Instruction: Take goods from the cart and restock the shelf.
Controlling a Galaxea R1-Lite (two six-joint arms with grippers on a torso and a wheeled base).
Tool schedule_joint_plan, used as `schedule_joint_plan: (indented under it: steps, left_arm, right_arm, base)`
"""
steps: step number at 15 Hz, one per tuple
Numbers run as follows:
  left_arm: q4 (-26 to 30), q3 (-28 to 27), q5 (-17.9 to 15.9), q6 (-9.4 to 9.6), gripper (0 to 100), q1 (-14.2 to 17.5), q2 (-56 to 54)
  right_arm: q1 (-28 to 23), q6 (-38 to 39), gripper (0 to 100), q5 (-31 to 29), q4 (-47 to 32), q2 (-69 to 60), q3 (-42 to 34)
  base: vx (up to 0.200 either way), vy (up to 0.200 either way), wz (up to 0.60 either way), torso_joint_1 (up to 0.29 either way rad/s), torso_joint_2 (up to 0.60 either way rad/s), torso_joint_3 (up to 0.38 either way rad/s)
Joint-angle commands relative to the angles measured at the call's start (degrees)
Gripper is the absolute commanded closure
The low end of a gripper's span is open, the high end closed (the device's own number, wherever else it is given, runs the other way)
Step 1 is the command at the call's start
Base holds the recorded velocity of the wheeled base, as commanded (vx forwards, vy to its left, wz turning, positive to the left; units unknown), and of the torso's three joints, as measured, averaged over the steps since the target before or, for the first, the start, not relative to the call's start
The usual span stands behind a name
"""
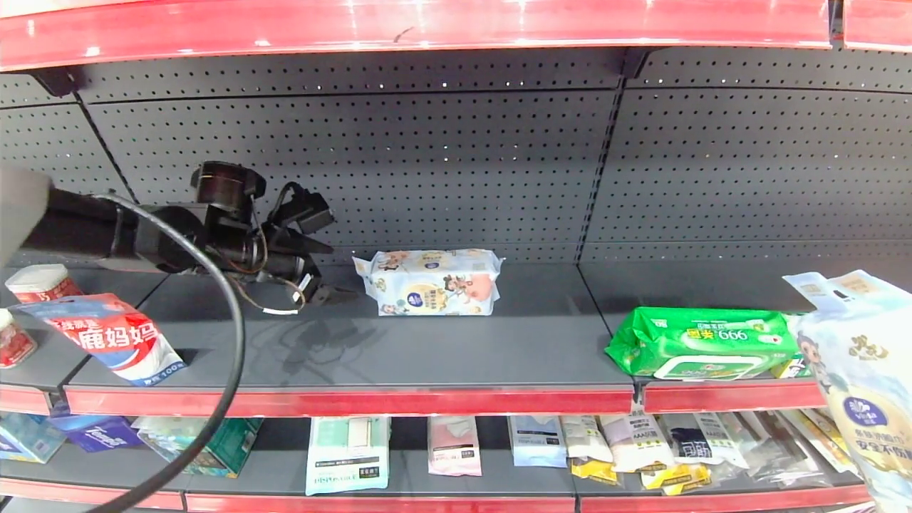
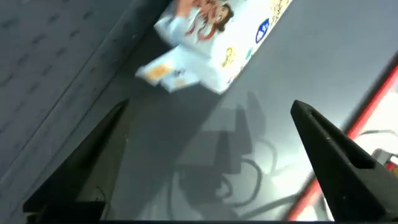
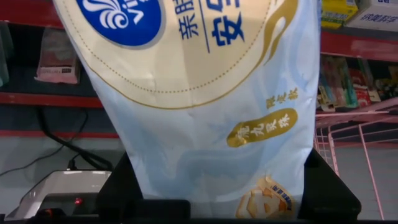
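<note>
A white and blue pack of wipes (image 1: pixel 429 281) with cartoon print lies on the grey middle shelf (image 1: pixel 427 349). My left gripper (image 1: pixel 342 271) hovers just left of that pack, open and holding nothing. From the left wrist the pack (image 2: pixel 217 43) lies beyond my spread fingers (image 2: pixel 336 162), apart from them. A pale blue and cream bag (image 1: pixel 862 370) hangs at the far right, in front of the shelf. My right gripper (image 3: pixel 217 202) is shut on the bag (image 3: pixel 199 106) at its lower end.
A green wipes pack (image 1: pixel 702 342) lies on the shelf's right section. A red, white and blue pouch (image 1: pixel 114 338) and a jar (image 1: pixel 43 281) sit at the left. Several packets fill the lower shelf (image 1: pixel 456 445). A pink wire cart (image 3: pixel 354 143) stands below.
</note>
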State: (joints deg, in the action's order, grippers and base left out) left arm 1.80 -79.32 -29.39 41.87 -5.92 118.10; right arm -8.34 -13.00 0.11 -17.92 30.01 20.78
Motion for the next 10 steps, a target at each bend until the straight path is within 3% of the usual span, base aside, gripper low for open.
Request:
schedule_joint_plan:
  steps: [1,6,9,10]
  left_arm:
    - [0.9,-5.1,-0.5,0.84,0,-1.4,6.9]
    - [3.5,-11.9,-0.7,1.54,0,-3.1,10.0]
    - [11.8,-21.0,-0.7,4.80,0,-3.1,12.3]
    - [12.7,-22.6,-0.7,4.88,0,-3.1,12.9]
  right_arm:
    - [0.0,0.0,100,0.0,0.0,0.4,0.0]
    - [-0.1,-0.4,100,-0.8,0.0,0.3,-0.4]
    - [-0.1,-0.4,100,-0.8,0.0,0.1,-0.5]
    - [-0.1,-0.4,100,-0.8,0.0,0.0,-0.6]
  base:
    - [0.000,0.000,0.00,0.000,0.00,0.000]
    - [0.000,0.000,0.00,0.000,0.00,0.000]
    - [0.000,0.000,0.00,0.000,0.00,0.000]
    - [0.000,0.000,0.00,0.000,0.00,0.000]
